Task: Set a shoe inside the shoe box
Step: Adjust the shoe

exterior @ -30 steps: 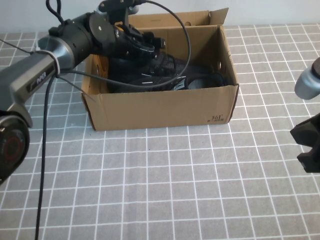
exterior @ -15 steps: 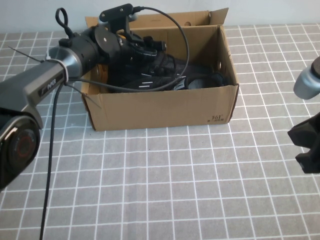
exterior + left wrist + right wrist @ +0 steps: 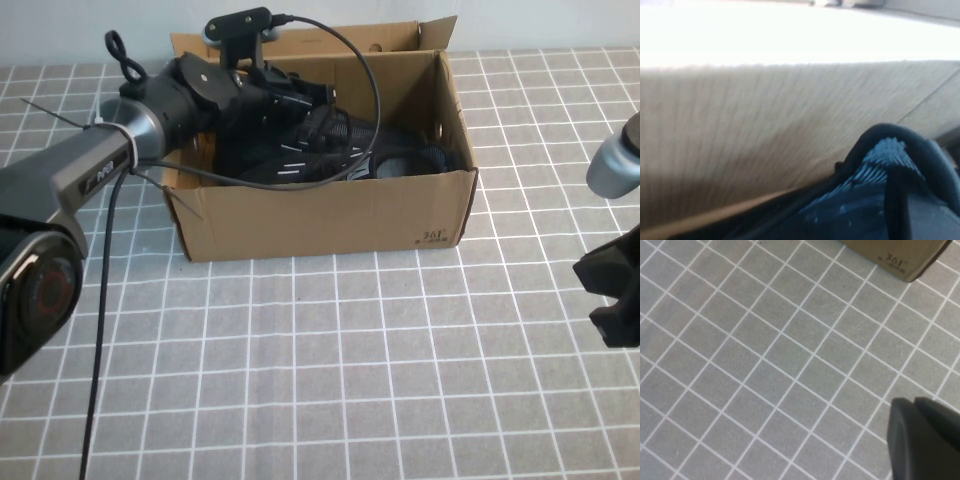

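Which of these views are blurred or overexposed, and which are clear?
Left wrist view: soft focus, top band blown out to white above the shoe box wall; the shoe looks bluish and blurred. High view: even light, sharp; left gripper inside the box. Right wrist view: clear tiles, right gripper a dark blur above the mat.

the shoe box [image 3: 320,215] is matt brown corrugated cardboard, its inner wall finely ribbed. the shoe [image 3: 300,150] inside is black knit cloth with a ribbed weave. the bench [image 3: 350,380] has a matt grey cover gridded with white lines. the left arm's casing [image 3: 80,175] looks like smooth dark plastic with a slight sheen.
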